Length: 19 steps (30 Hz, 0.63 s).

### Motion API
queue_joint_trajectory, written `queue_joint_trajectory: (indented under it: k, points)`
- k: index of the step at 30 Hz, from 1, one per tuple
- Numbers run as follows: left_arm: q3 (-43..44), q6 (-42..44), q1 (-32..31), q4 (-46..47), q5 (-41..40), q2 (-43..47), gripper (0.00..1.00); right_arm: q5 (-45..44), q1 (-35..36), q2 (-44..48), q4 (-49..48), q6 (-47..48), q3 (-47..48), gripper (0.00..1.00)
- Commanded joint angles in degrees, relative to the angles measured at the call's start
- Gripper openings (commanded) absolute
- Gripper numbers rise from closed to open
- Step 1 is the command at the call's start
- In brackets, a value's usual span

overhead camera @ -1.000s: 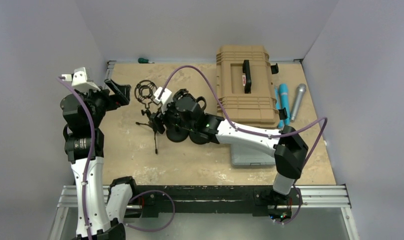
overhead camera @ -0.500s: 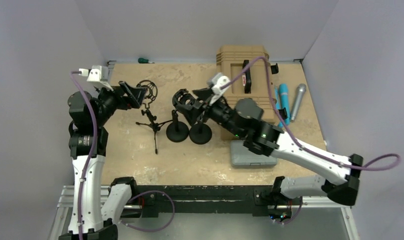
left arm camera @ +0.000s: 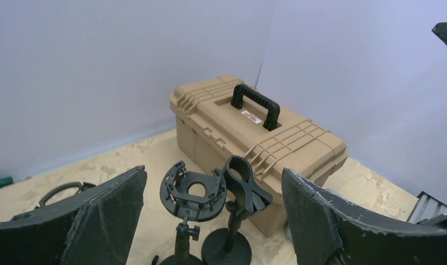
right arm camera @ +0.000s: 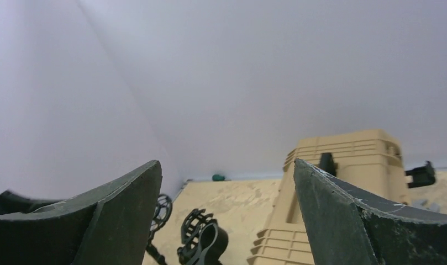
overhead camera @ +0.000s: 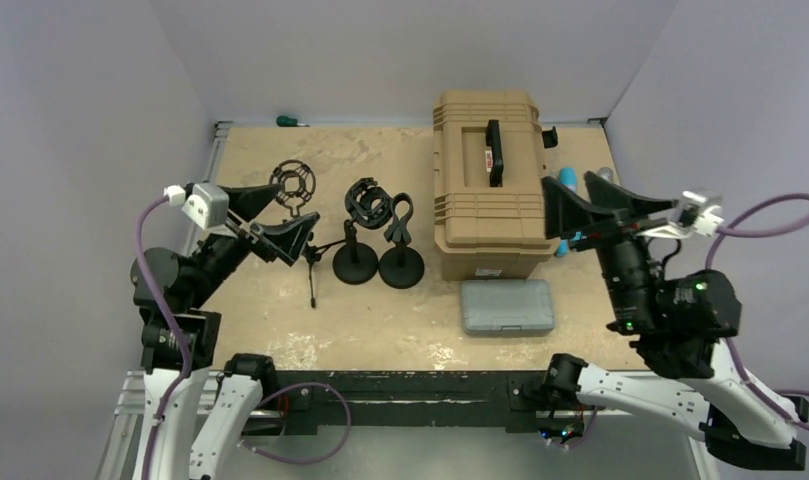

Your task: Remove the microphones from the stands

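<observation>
Two round-base stands (overhead camera: pixel 355 265) (overhead camera: pixel 401 267) stand mid-table; their mounts, a shock mount (left arm camera: pixel 192 190) and a clip (left arm camera: pixel 244 185), hold nothing. A tripod stand (overhead camera: pixel 305 250) with an empty ring mount (overhead camera: pixel 293 182) stands to their left. A blue microphone (overhead camera: pixel 568 177) and a silver microphone (overhead camera: pixel 603 173) lie right of the toolbox, mostly hidden behind my right gripper (overhead camera: pixel 590 207). That gripper is open, empty and raised above them. My left gripper (overhead camera: pixel 290 208) is open and empty, raised by the tripod and facing the stands (left arm camera: pixel 213 174).
A tan toolbox (overhead camera: pixel 485 180) with a black handle sits at the back middle. A grey case (overhead camera: pixel 507 306) lies in front of it. A green screwdriver (overhead camera: pixel 290 121) lies at the back wall. Walls close the table at left, back and right.
My right arm has swung from the stands to the right side, past the toolbox, with its gripper open and empty. My left gripper has come nearer and right, toward the tripod.
</observation>
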State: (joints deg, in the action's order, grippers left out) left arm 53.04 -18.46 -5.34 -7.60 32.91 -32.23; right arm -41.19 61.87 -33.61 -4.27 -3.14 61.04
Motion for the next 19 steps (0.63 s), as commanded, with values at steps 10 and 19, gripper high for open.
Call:
queue_joint_trajectory:
  k: [10,19]
  points:
    - [-4.2,-0.9,-0.3,11.7,-3.5,8.0,0.90,-12.4,-0.1,10.5,-4.4,8.1,-1.6,0.96]
    - [-3.6,-0.6,-0.3,10.2,-4.3,7.0,0.89,-11.5,-0.1,13.5,-6.2,10.5,-3.6,0.99]
